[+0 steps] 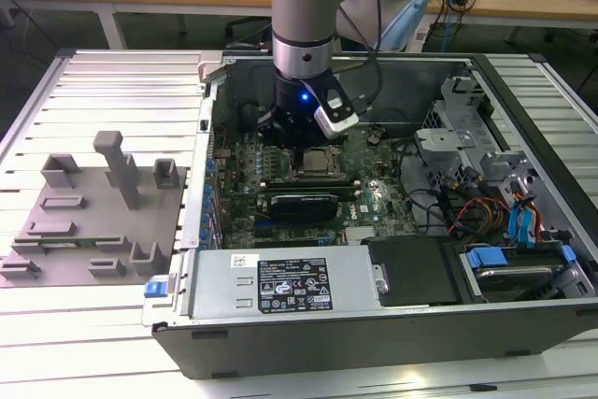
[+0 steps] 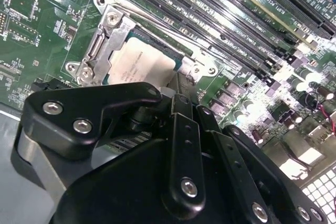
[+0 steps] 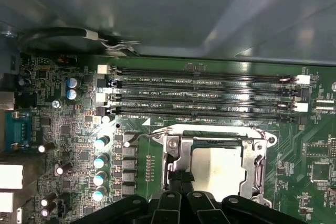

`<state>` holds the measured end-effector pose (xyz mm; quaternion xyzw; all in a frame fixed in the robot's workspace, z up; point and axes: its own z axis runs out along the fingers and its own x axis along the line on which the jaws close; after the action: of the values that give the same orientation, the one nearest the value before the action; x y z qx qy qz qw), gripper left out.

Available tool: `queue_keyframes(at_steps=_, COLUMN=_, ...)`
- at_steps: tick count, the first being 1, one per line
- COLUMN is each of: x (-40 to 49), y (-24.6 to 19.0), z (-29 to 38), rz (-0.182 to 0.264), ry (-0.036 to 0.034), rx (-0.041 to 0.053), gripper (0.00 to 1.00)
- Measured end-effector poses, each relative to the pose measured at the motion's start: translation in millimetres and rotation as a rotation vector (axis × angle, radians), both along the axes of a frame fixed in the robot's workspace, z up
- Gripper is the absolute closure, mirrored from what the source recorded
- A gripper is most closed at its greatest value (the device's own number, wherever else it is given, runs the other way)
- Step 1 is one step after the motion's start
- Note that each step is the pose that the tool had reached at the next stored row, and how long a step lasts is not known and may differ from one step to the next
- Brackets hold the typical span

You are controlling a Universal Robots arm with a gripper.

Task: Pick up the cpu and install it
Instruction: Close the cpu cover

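Observation:
The cpu (image 2: 139,66) is a flat silvery-white square lying inside the metal-framed socket (image 2: 107,30) on the green motherboard; it is seen in both wrist views (image 3: 218,169). My gripper (image 2: 178,95) hangs straight down over the socket, its black tips together at one edge of the cpu (image 3: 181,179). In the exterior view the gripper (image 1: 299,137) is low inside the open computer case, right above the socket (image 1: 318,163). The tips look shut with nothing between them.
Long memory slots (image 3: 205,93) run beside the socket. A black card (image 1: 301,205) and the power supply (image 1: 280,282) lie nearer the case front. Drive cages and coloured cables (image 1: 486,203) are on the exterior view's right. A gray tray (image 1: 93,221) lies outside the case on the left.

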<state>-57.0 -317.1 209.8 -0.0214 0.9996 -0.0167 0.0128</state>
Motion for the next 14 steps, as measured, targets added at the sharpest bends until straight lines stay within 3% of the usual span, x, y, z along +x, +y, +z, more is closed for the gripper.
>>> queue_keyframes(at_steps=7, x=-0.6, y=10.0, z=-0.1, rz=0.0, ry=-0.0042, rx=0.0002, gripper=0.89)
queue_keyframes(at_steps=14, x=-2.5, y=9.2, z=-0.9, rz=0.0, ry=-0.0053, rx=0.0001, gripper=0.89)
